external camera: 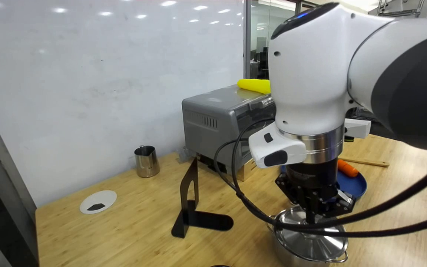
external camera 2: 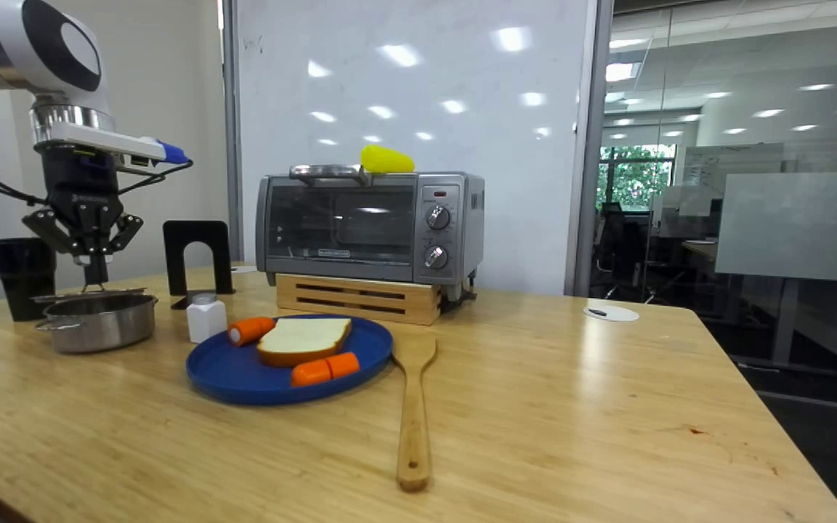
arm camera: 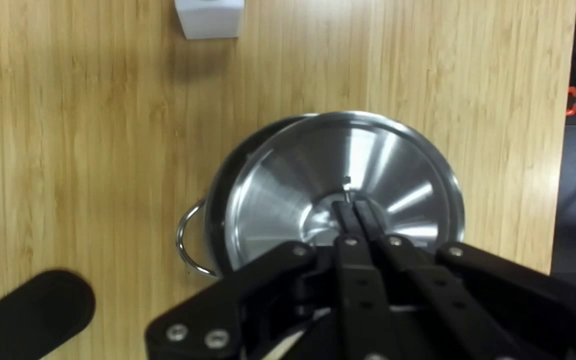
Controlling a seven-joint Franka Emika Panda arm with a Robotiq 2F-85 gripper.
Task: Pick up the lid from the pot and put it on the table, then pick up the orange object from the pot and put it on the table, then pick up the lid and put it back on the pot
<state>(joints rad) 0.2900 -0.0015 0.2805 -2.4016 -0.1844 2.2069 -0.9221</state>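
The steel lid (arm camera: 288, 200) covers most of the pot (external camera 2: 102, 327) but sits off-centre, leaving a dark crescent of the pot's inside in the wrist view. In an exterior view the lid (external camera 2: 62, 297) is level with or just above the pot's rim; I cannot tell whether they touch. The lid (external camera: 321, 246) and pot (external camera: 285, 256) also show in an exterior view. My gripper (arm camera: 357, 204) points down with its fingers closed on the lid's thin metal handle; its fingertips also show in both exterior views (external camera: 311, 218) (external camera 2: 96, 277). No orange object shows inside the pot. The wooden table (external camera 2: 571, 421) lies beneath.
A blue plate (external camera 2: 244, 383) holds orange carrot pieces (external camera 2: 325, 369) and a bread slice (external camera 2: 306, 338). A white bottle (external camera 2: 206, 319), black bookend (external camera: 187, 218) and black cup (external camera 2: 24, 280) stand near the pot. A spatula (external camera 2: 413, 407), toaster oven (external camera 2: 346, 225) and metal cup (external camera: 146, 162) stand farther off.
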